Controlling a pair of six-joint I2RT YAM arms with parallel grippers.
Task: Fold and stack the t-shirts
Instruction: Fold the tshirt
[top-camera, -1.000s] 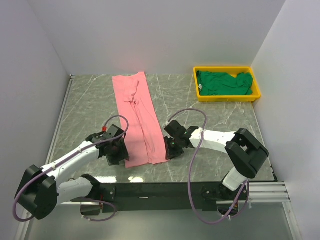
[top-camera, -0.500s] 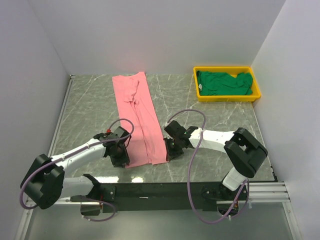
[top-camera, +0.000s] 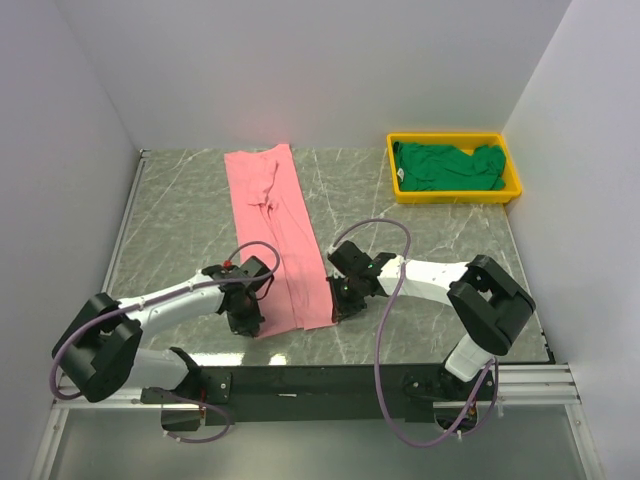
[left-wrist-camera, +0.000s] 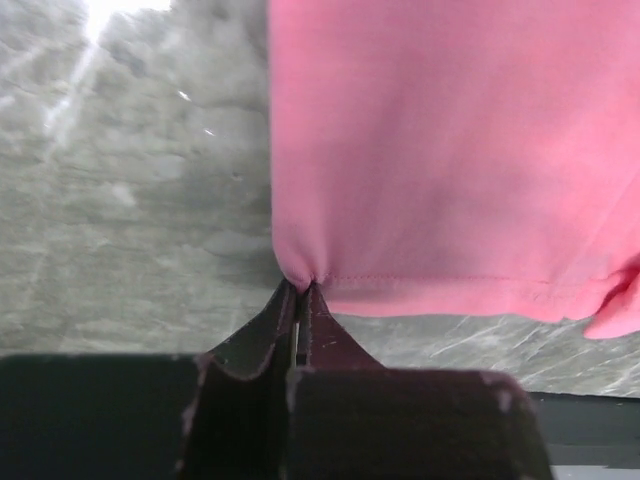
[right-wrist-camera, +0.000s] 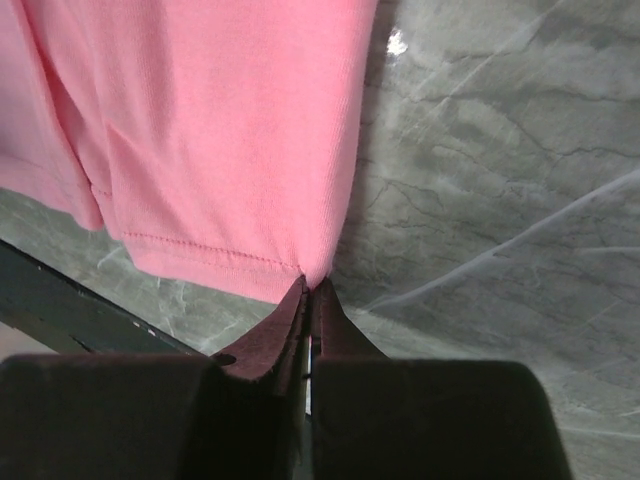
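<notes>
Jaws on both arms are pinched shut, each on a corner of the pink t-shirt (top-camera: 280, 230): the left jaws nip the near left corner of its hem, the right jaws the near right corner, and only a small bite of cloth sits between the tips in either wrist view.

As a judgement, the shirt will handle as light, limp knit with no stiffness of its own. Lifted by these two corners it should sag between them and trail its far end along the surface (top-camera: 180, 200). The stitched hem is the thickest place to hold, so the corners suit, though so shallow a bite could slip.

It lies as a long, narrow strip, already folded lengthwise, running from the far edge of the surface toward the near edge, left of centre. It shows soft creases about its middle and a line of stitching along the hem.

The dark green t-shirt (top-camera: 445, 165) lies crumpled in the yellow tray (top-camera: 455, 194) at the far right corner.
</notes>
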